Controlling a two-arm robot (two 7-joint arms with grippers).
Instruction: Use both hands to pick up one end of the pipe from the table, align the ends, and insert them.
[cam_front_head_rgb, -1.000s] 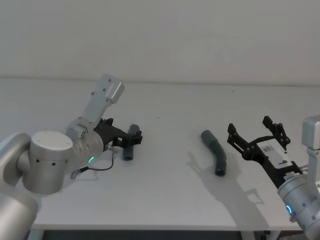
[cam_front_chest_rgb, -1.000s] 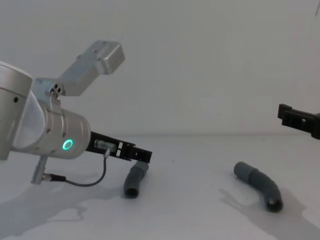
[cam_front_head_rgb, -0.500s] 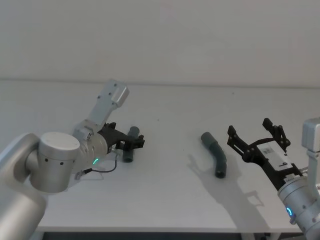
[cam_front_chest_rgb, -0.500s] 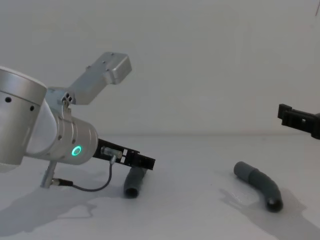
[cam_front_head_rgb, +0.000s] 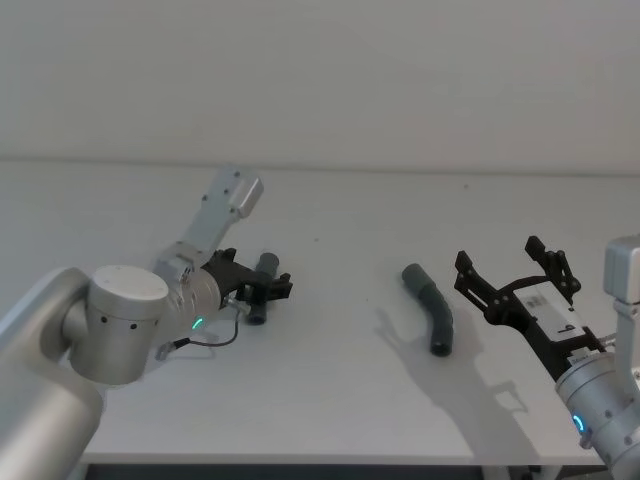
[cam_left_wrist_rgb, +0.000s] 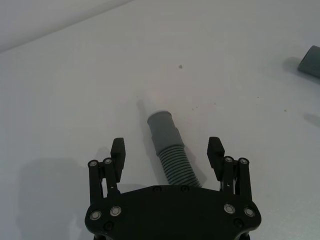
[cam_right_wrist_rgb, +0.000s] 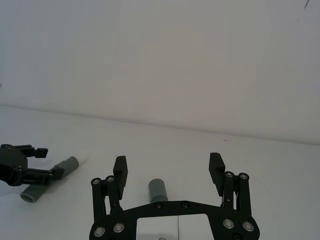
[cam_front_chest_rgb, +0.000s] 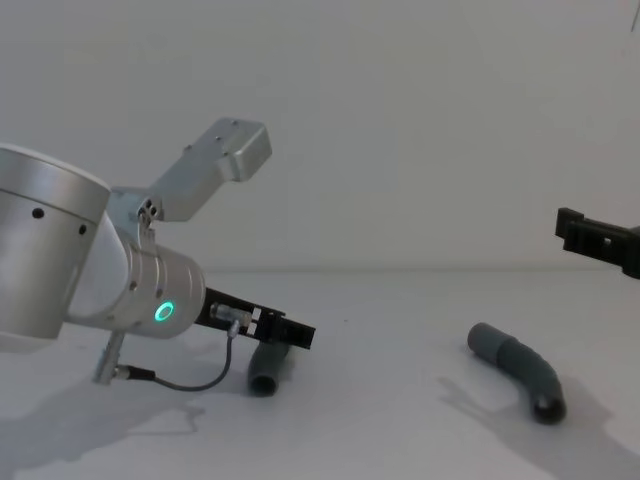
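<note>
Since a moment ago the left gripper (cam_front_head_rgb: 266, 288) has pushed a little further along the straight pipe piece (cam_front_head_rgb: 267, 264), and its arm has come lower toward the table (cam_front_head_rgb: 340, 400). The right gripper (cam_front_head_rgb: 498, 252) has kept its place.

Now the left gripper is low over the left half of the table, about midway between the near and far edges. Its fingers (cam_left_wrist_rgb: 118, 150) are spread apart, one on each side of the ribbed middle of the straight piece (cam_left_wrist_rgb: 167, 142), with a gap on both sides, so they do not touch it. The piece lies flat on the table. Its smooth cuff (cam_left_wrist_rgb: 161, 125) points away from the gripper (cam_left_wrist_rgb: 167, 150), and a pale patch of light lies on the table beyond the cuff.

The bent pipe piece (cam_front_head_rgb: 432, 310) lies on the right half of the table, well apart from the straight one. The right gripper hangs above the table near the right edge, just beside this piece, with its fingers (cam_right_wrist_rgb: 119, 170) wide apart and holding nothing.
</note>
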